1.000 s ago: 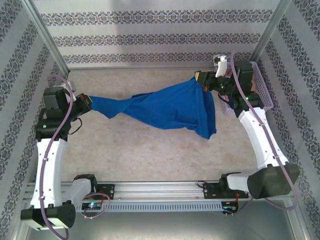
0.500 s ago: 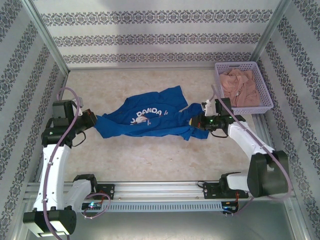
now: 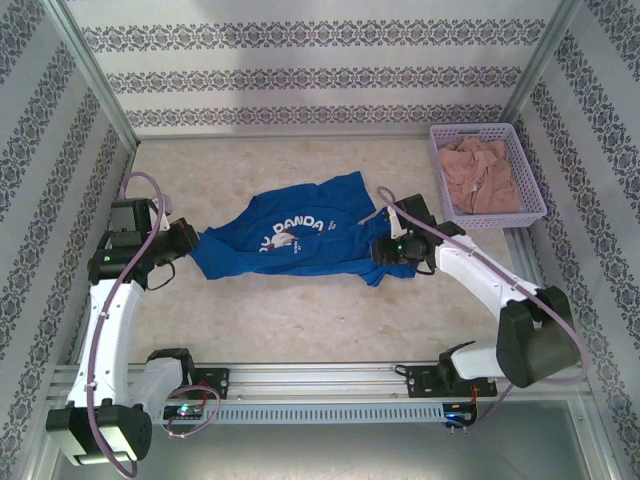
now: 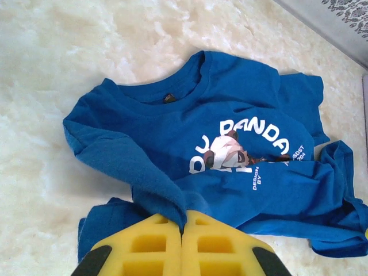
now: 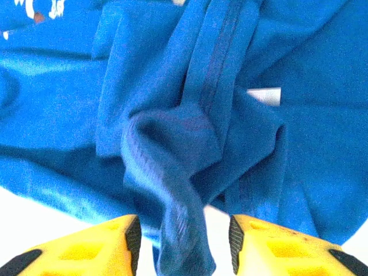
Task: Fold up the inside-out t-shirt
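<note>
The left arm [image 3: 105, 330] and right arm [image 3: 478, 278] are white shells with black joints, a mauve cable [image 3: 92, 390] looped along each; left gripper [image 4: 181, 224] and right gripper [image 5: 184, 233] have yellow, pocketed fingers [image 4: 144, 250]

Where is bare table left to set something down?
Bare table lies between the shirt and the back wall, and between the shirt and the rail. The middle band is crowded: left gripper, shirt, right gripper. The basket takes the far right corner.
</note>
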